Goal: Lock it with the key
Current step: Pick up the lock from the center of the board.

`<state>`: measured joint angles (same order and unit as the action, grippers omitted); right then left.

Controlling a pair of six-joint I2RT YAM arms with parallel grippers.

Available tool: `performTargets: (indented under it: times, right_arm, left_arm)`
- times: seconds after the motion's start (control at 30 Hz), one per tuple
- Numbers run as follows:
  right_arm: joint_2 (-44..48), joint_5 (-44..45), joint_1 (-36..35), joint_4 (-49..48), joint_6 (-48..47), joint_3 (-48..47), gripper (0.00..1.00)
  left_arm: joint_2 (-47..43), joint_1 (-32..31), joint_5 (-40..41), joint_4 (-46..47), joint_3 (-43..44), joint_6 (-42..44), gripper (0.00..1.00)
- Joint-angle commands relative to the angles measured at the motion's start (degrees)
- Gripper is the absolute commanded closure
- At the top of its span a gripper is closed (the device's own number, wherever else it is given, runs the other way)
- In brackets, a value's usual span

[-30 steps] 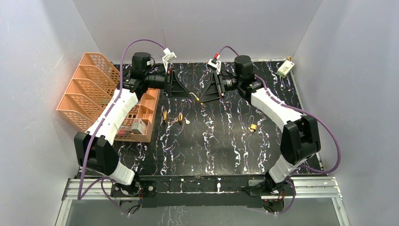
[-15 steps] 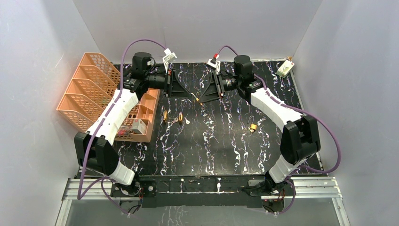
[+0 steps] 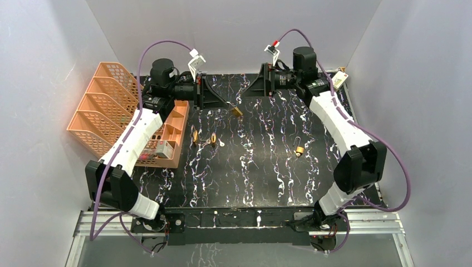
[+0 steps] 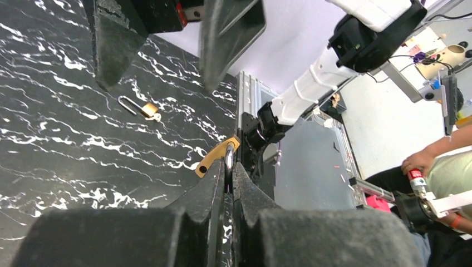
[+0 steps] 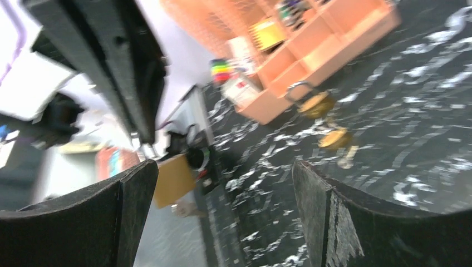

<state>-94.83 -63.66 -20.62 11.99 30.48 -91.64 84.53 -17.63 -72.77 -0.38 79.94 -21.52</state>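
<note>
My left gripper (image 3: 227, 106) is shut on the silver shackle of a brass padlock (image 3: 237, 111), which hangs above the back of the black marbled table (image 3: 261, 172). In the left wrist view its jaws (image 4: 229, 167) pinch the shackle and the brass body (image 4: 214, 158) sticks out past the tips. My right gripper (image 3: 247, 92) stands open and apart from it, up at the back. In the blurred right wrist view nothing lies between those wide jaws (image 5: 222, 167); the held padlock (image 5: 173, 179) shows beyond, with a pale shape under it, perhaps the key.
Two more brass padlocks (image 3: 195, 136) (image 3: 213, 139) lie left of centre with a small pale key (image 3: 222, 143) beside them. Another padlock (image 3: 299, 149) with its shackle open lies at the right. An orange basket rack (image 3: 111, 103) stands at the left edge, under the left arm.
My left gripper has shut on the padlock's shackle. My right gripper has opened wide and drawn back up and to the right, away from the padlock.
</note>
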Motion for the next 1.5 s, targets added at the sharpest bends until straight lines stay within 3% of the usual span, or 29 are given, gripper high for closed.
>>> performTargets:
  times: [0.0, 0.07, 0.13, 0.2, 0.37, 0.53, 0.9, 1.47]
  right_arm:
    - [10.29, 22.99, -0.56, 1.37, -10.21, 2.73, 0.01]
    - [14.57, 26.08, -0.82, -4.05, -10.09, 8.35, 0.01]
    - [21.03, 27.81, -1.36, -13.05, -11.30, 16.08, 0.01]
    - [25.10, 24.76, -1.52, -21.14, -12.54, 21.30, 0.02]
    - [24.42, 17.03, -1.57, -27.41, -14.11, 22.90, 0.02]
    - [23.99, 11.75, -1.70, -36.94, -12.22, 24.95, 0.02]
    - [21.55, 11.54, -3.02, -55.97, -7.79, 28.11, 0.09]
    - [17.47, 13.33, -6.44, -63.81, -6.54, 26.68, 0.15]
  left_arm:
    - [-3.82, 0.50, 1.34, 15.72, -0.13, -7.89, 1.00]
    - [-3.19, 0.56, 2.67, 20.13, 0.65, -10.29, 1.00]
    - [-4.41, 0.50, 9.66, 27.92, -1.68, -11.93, 1.00]
    - [-5.89, 0.49, 13.58, 36.23, -5.45, -15.95, 1.00]
    - [-5.94, 0.49, 14.85, 43.60, -7.75, -21.18, 1.00]
    - [-6.40, 0.49, 15.38, 46.32, -8.16, -22.78, 1.00]
    - [-5.09, 0.49, 15.30, 54.87, -8.44, -28.78, 1.00]
    - [-4.95, 0.49, 15.12, 55.83, -7.67, -29.25, 1.00]
